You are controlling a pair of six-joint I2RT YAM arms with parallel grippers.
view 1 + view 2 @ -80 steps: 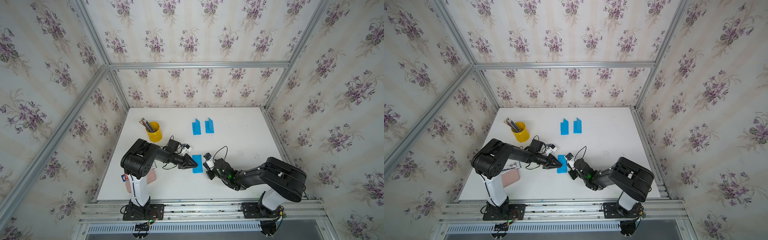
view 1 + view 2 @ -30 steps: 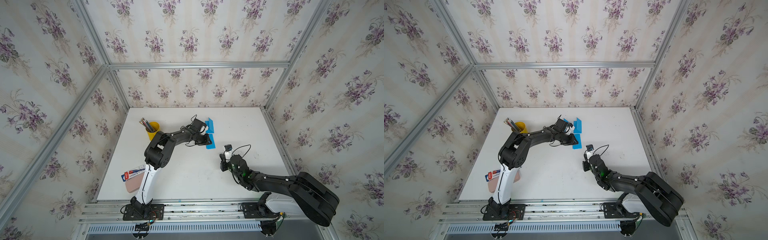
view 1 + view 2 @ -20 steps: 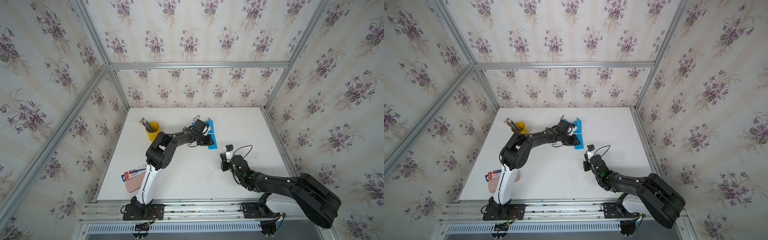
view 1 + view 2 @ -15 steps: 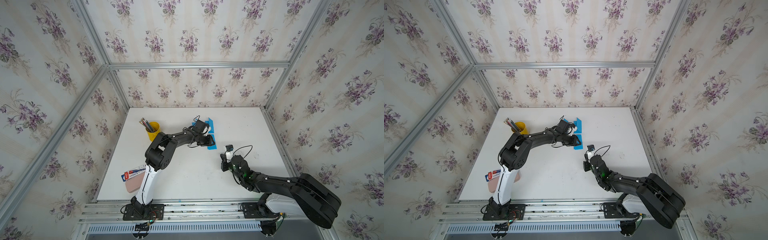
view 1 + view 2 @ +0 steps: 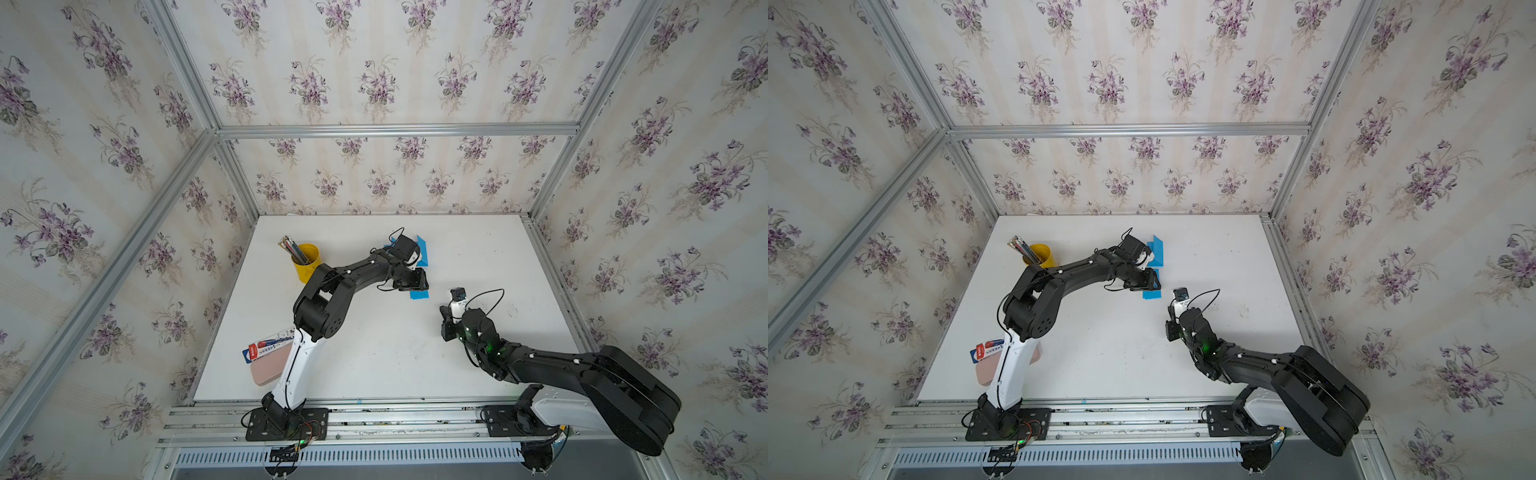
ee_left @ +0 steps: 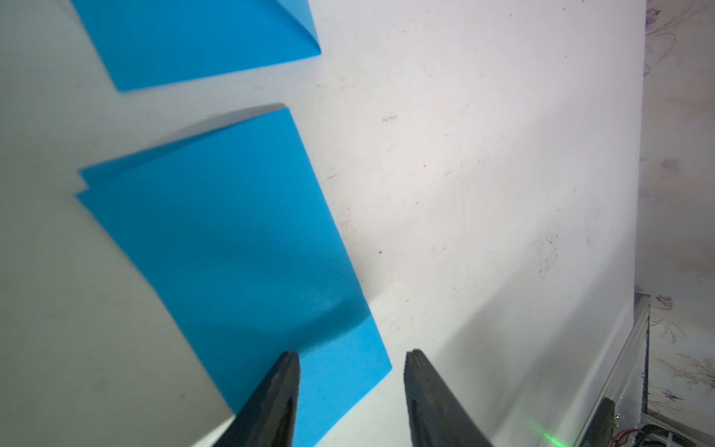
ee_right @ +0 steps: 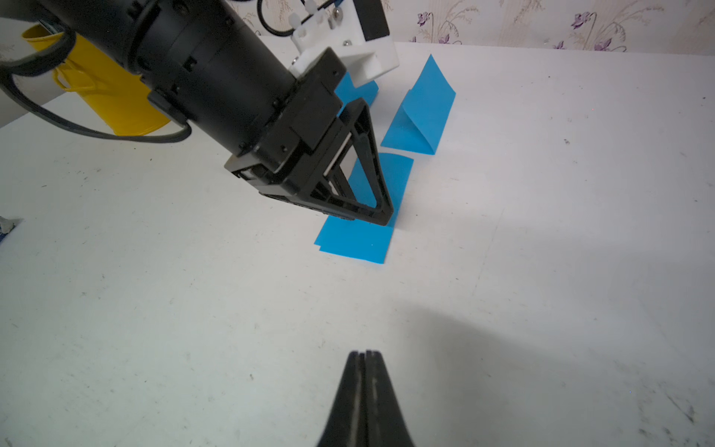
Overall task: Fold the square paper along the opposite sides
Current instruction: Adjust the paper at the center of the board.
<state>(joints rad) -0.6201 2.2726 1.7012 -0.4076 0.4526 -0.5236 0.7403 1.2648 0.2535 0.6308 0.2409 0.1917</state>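
Blue square paper point(image 7: 360, 240) lying folded in half, flat, mid-table. Right claw point(image 7: 365, 354) sitting nearest, pinched shut, empty. Left claw point(image 6: 352, 354) hovering over paper's corner, jaws parted, gripping nothing. Another folded blue sheet point(image 7: 421, 112) tenting just beyond. Guessing fold's done; next, lifting left claw clear without dragging paper.

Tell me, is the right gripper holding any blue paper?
No, the right gripper is shut on nothing, and the nearest folded blue paper lies apart from it on the table.
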